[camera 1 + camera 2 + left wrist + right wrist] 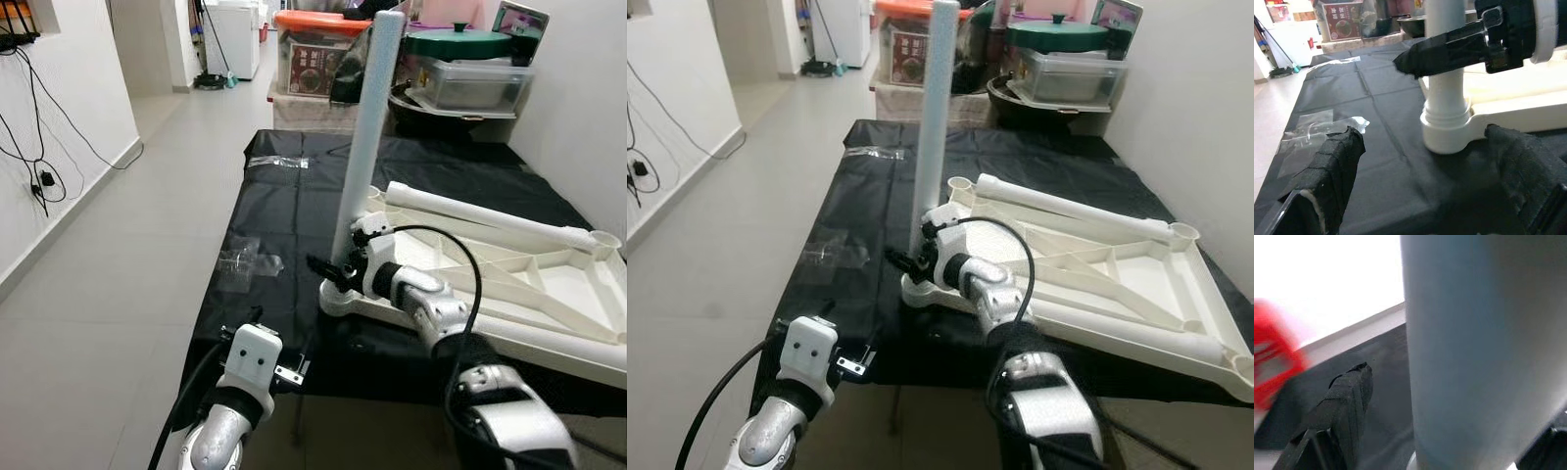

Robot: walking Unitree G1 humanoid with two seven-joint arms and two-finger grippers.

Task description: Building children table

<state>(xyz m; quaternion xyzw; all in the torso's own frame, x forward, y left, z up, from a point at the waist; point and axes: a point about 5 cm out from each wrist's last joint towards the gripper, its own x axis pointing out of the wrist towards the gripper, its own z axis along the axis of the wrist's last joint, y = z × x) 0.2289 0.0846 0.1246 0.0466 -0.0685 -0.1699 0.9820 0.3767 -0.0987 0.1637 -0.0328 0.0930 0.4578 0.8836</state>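
Standing upright in its corner socket, the white table leg (367,127) is sitting between the fingers of the right gripper (338,273).

Working outward from the robot: the left gripper (1425,166) is hovering low over the near edge of the black sheet (294,196), its fingers (1337,161) spread wide with nothing between them. Just beyond, the right gripper is closing around the foot of the leg, one finger showing on each side of the tube. The upturned white tabletop (578,294) is lying flat on the sheet, with a second leg (490,220) resting across it. Clear plastic wrap (245,262) is lying beside it on the sheet. Farther off, storage bins (313,49) are stacking against the wall; one is carrying a red label (1342,22) whose writing is too blurred to read.
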